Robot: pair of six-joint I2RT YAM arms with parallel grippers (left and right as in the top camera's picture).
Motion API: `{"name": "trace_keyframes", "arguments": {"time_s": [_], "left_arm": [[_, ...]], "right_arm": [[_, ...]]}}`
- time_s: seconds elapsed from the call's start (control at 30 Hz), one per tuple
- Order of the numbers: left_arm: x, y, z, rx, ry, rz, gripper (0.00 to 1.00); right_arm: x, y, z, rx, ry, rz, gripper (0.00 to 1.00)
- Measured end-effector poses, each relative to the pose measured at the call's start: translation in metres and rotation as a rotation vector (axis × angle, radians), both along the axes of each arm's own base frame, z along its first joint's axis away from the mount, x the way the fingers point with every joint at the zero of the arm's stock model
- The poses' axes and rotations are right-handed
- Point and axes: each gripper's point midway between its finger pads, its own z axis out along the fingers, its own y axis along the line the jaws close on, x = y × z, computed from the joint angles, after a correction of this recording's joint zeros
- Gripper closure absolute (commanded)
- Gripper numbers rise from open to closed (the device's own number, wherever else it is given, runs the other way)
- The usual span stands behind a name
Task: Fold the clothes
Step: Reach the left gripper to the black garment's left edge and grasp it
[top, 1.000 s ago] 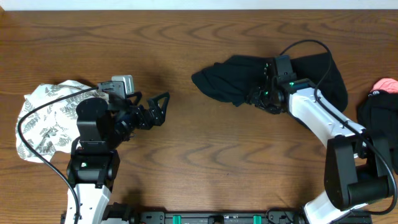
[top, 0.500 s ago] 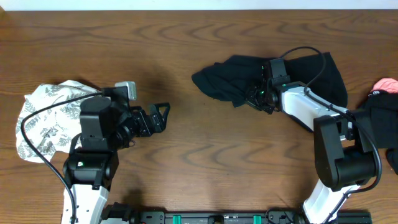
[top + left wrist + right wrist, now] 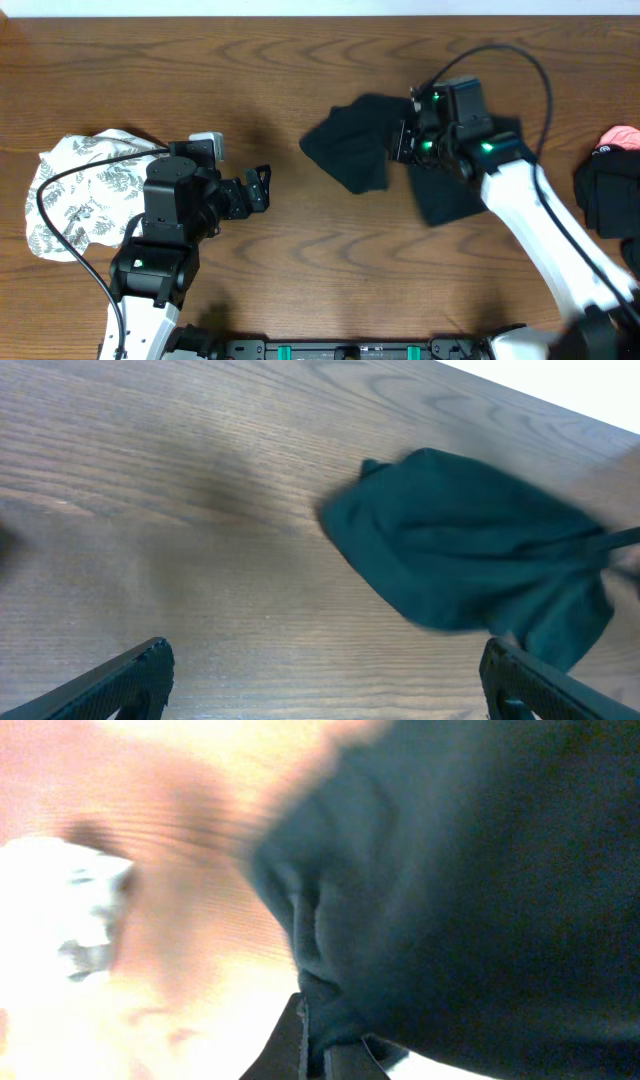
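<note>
I am looking at the black shirt (image 3: pixel 400 165) being lifted off the desk (image 3: pixel 300 270), right of centre and towards the far edge, with one lobe spreading left and another trailing towards the near right. The right gripper (image 3: pixel 405 145) is clenching a fold of it: in the right wrist view, blurred as it is, dark cloth is sitting pinched between the closed fingertips (image 3: pixel 318 1045). The left gripper (image 3: pixel 262 185) is hovering left of centre with its jaws spread wide, gripping nothing and facing the shirt across bare wood. The white leaf-print cloth (image 3: pixel 75 190) is lying at the left edge and another black garment (image 3: pixel 605 185) at the right edge, both well apart from the work.

I am judging the shirt to be light, limp and clingy. It is going to sag and fold on itself wherever it is not supported, so a single pinch is only going to bunch it further. I am thinking the better holds are a hem or shoulder seam, one gripper on each corner, so it spreads flat
</note>
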Motion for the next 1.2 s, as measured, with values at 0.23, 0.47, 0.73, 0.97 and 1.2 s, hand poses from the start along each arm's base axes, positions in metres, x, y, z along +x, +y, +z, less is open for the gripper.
{"name": "trace_keyframes", "arguments": {"time_s": [0.23,0.47,0.73,0.97,1.2], "left_arm": [[0.001,0.002,0.0,0.009,-0.002,0.011,0.02],[0.002,0.001,-0.004,0.013,0.011,0.007,0.02],[-0.002,-0.018,-0.003,-0.02,0.012,-0.068,0.02],[-0.002,-0.04,0.001,-0.093,0.01,-0.158,0.01],[-0.014,-0.084,-0.014,-0.132,0.085,-0.304,0.2]], "right_arm": [[-0.023,0.024,0.065,0.055,-0.17,0.113,0.99],[-0.039,0.047,0.05,0.012,-0.159,0.227,0.97],[-0.041,0.049,0.05,-0.001,-0.178,0.254,0.97],[-0.038,0.05,0.053,0.002,-0.198,0.258,0.99],[-0.028,0.054,0.064,0.034,-0.245,0.229,0.99]]}}
